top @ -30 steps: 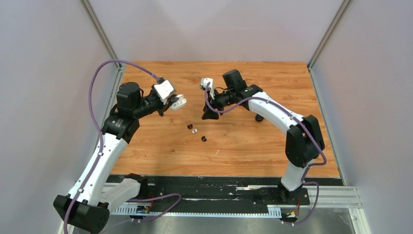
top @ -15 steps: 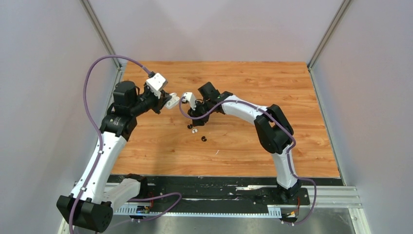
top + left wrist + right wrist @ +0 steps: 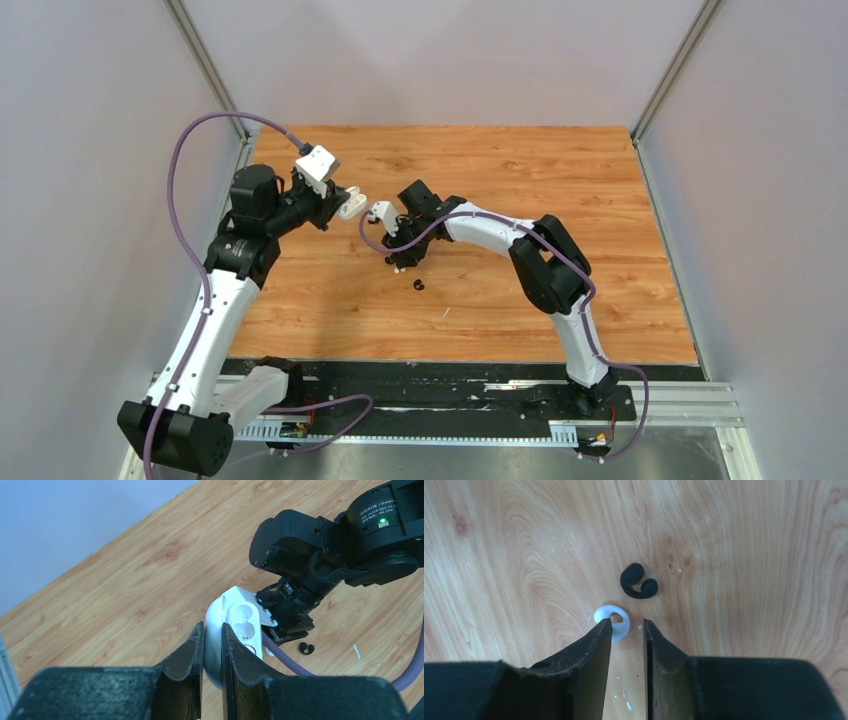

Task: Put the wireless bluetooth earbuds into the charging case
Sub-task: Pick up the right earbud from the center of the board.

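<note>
Item under inspection: one white earbud [image 3: 613, 622], lying on the wooden table [image 3: 560, 180] directly below my right gripper [image 3: 626, 626]. A black earbud [image 3: 638, 581] lies just beyond it, apart from it. A second black earbud [image 3: 419, 286] lies alone nearer the arm bases.

Handling assessment: the white earbud looks like smooth, hard plastic, very light and rounded. I judge it likely to skid or squirt out of a pinch. The best hold appears to be across its bulbous body, with both pads squarely on opposite sides, not on the curved hook end.

Right gripper: jaws parted only narrowly, nothing held. The earbud sits off-centre, at the tip of one finger rather than in the gap. Whether that finger touches it, I cannot tell. As aligned, a closure would probably nudge it aside, so a small sideways correction seems needed first.

Left gripper [image 3: 212, 630]: closed firmly on the white charging case [image 3: 240, 625], held above the table close to my right wrist. Both wells face outward and appear vacant.
</note>
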